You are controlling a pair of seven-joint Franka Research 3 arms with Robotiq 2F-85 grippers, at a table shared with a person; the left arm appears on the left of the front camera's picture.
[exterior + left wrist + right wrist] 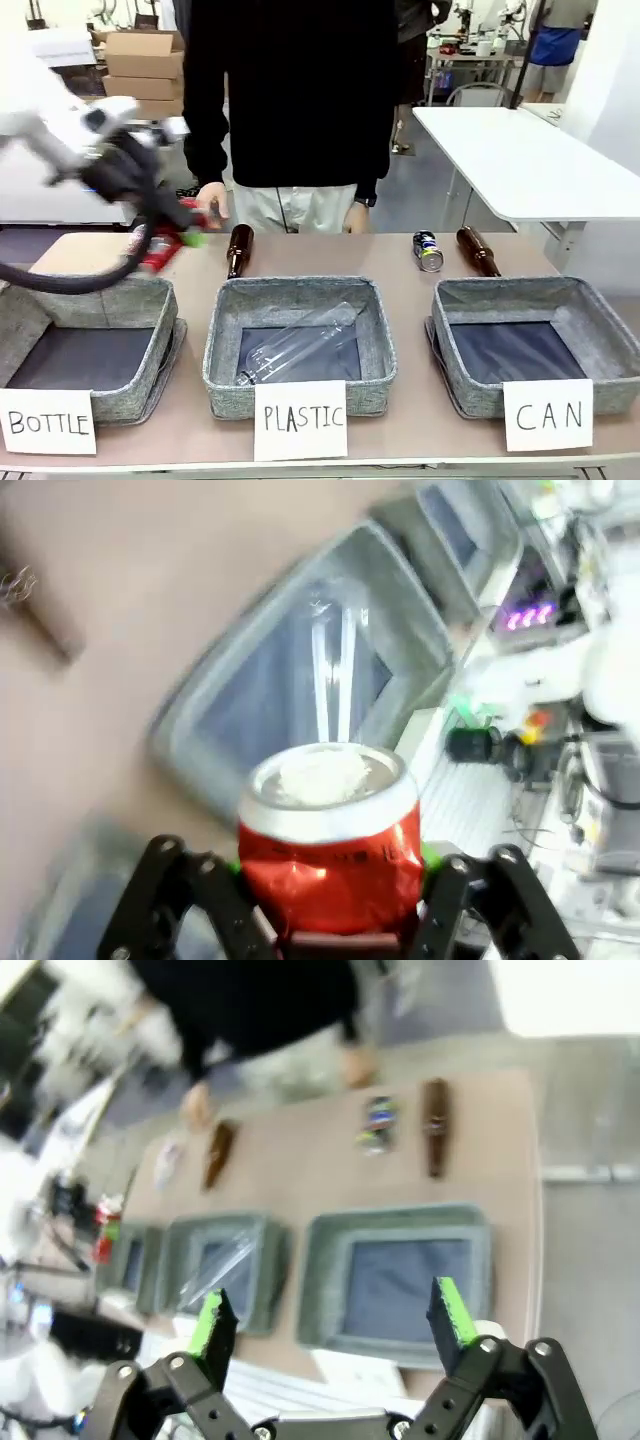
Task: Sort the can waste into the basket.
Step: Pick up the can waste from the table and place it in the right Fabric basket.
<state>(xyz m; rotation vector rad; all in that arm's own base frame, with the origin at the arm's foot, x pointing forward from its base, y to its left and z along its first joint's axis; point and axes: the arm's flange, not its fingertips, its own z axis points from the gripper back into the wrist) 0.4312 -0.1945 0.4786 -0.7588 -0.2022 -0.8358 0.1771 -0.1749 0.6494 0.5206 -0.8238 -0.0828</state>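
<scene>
Red can (330, 830): shiny, dented, silver lid, clamped between the pads of the left tool (333, 875) near the table's (400, 290) far left. Blue can (428, 251): dark blue, silver ends, lying on its side on the table just behind the basket (505, 286). Basket: grey fabric, rectangular, dark lining, white CAN card on its front, at the table's right end.

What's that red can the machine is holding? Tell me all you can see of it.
The red can is a small shiny metal drink can, its red wall crumpled and dented, with a silver rim and pale top end facing the wrist camera. The left gripper is shut on its sides, green pads pressing each flank, holding it above the table.
</scene>
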